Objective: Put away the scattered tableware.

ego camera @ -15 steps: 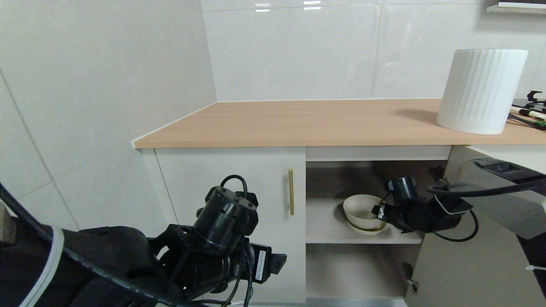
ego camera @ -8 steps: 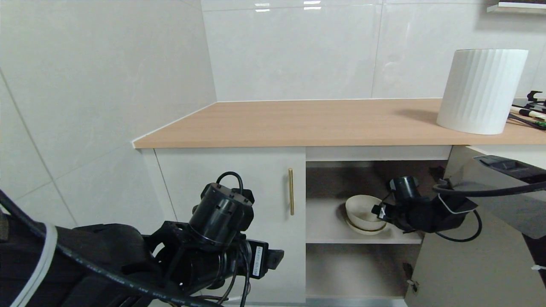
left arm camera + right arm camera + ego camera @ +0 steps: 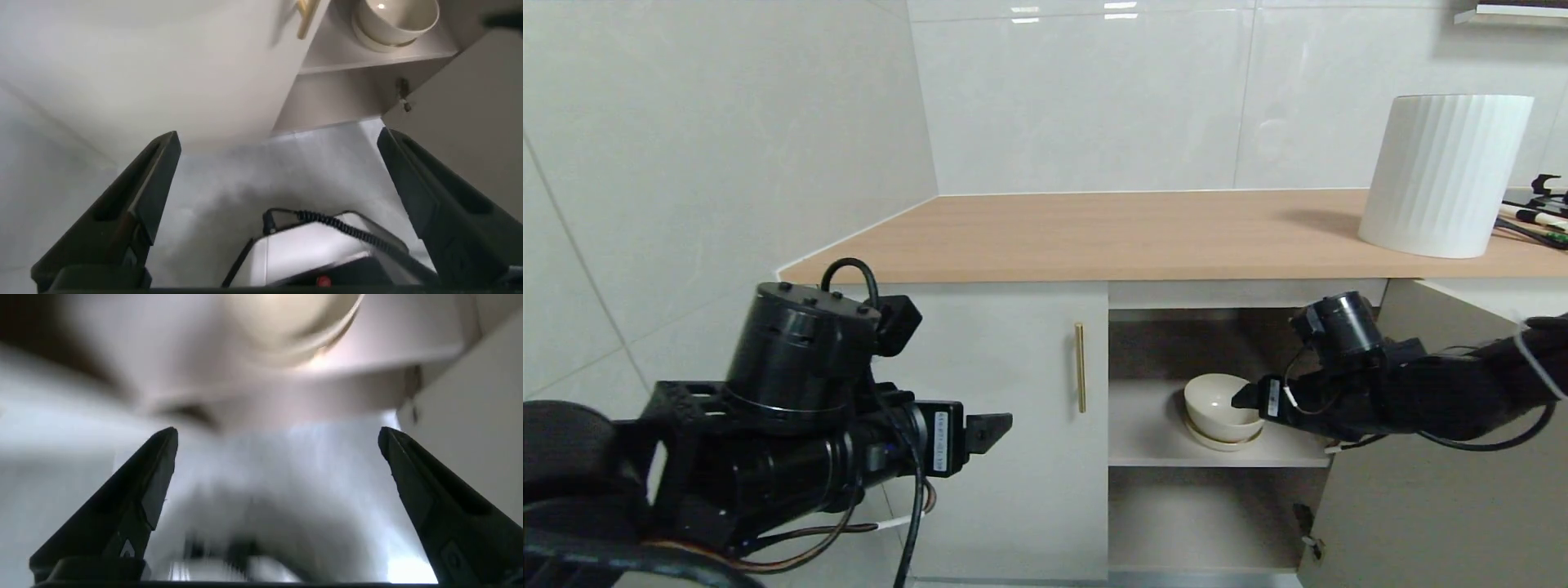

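Observation:
A cream bowl [image 3: 1217, 403] sits upright on a cream plate [image 3: 1223, 442] on the middle shelf [image 3: 1152, 445] of the open cabinet. My right gripper [image 3: 1246, 399] is just right of the bowl's rim; the right wrist view shows it open [image 3: 278, 437] with nothing between the fingers, and the bowl [image 3: 294, 318] blurred beyond them. My left gripper [image 3: 990, 428] hangs open in front of the shut cabinet door [image 3: 980, 359], holding nothing. From the left wrist view [image 3: 278, 140] the bowl [image 3: 396, 18] is far off on its shelf.
A gold handle [image 3: 1080, 367] marks the shut door's edge. The open right door [image 3: 1421, 506] stands close under my right arm. On the wooden counter [image 3: 1094, 233] stands a tall white ribbed container [image 3: 1445, 171], with pens [image 3: 1535, 216] behind it. A lower shelf [image 3: 1201, 514] lies beneath.
The bowl went from tilted at my right gripper to upright on the plate. The right gripper drew back a little and rose. My left arm rose and swung left.

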### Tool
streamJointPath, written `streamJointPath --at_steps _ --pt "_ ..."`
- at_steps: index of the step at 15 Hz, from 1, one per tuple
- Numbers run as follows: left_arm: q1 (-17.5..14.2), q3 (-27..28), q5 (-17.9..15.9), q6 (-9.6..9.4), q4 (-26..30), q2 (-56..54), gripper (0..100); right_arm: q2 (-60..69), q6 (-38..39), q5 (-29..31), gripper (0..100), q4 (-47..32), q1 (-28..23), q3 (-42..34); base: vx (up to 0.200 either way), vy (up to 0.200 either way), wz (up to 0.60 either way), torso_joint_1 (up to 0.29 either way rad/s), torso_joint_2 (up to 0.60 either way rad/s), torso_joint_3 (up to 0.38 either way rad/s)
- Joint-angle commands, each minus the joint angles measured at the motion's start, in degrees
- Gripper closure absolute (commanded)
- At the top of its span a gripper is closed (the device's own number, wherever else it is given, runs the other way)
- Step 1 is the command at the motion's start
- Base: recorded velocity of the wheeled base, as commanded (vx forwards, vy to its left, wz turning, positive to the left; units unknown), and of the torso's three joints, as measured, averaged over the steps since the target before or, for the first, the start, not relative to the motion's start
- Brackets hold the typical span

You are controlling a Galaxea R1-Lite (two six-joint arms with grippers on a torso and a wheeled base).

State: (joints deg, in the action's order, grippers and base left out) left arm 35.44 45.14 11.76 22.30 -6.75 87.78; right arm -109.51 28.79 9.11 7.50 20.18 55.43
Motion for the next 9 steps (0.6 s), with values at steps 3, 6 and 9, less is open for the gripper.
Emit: streamJointPath --at_steps 3,6,9 --pt "-2.92 -2.60 -2.45 -0.06 7.54 -15.19 0 24.87 -3.57 -0.93 0 -13.47 7.16 -7.71 0.000 0.000 0.00 0.000 0.00 0.000" --pt "-5.47 -4.10 -7.98 0.03 11.50 -23.80 0 32.08 -3.83 -1.37 0 -13.65 8.30 -12.10 0.000 0.000 0.00 0.000 0.00 0.000" --pt "-7.23 -5.24 -8.69 0.12 11.50 -24.77 0 34.98 -4.01 -1.11 0 -13.91 9.36 -13.59 0.000 0.000 0.00 0.000 0.00 0.000"
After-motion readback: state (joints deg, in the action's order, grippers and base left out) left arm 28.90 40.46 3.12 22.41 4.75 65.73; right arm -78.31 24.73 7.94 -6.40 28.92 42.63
